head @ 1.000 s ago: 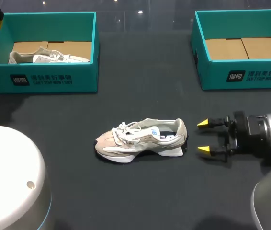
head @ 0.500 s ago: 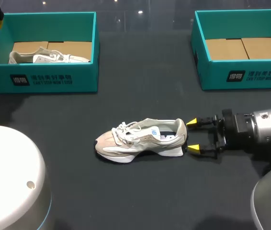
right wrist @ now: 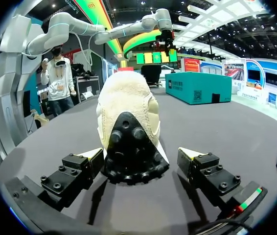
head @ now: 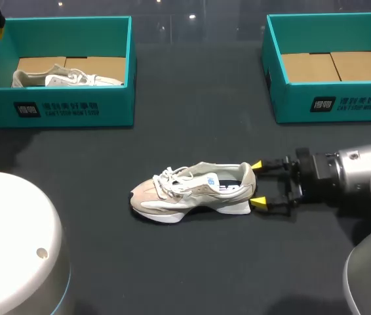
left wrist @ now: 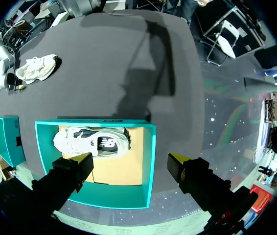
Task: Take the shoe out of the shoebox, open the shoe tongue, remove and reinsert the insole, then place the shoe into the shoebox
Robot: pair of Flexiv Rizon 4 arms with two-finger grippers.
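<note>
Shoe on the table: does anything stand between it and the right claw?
Nothing visible does. The right claw is open at the heel of the shoe, one yellow tip on either side of it.

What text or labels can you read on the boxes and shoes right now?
Left shoebox front wall: white logo and a line of print, too small to read.
Right shoebox front wall: same print, too small to read.
Shoe on the table: blue print on the tongue tag, blurred.
Shoe in the left shoebox: dark side logo, no readable words.
</note>
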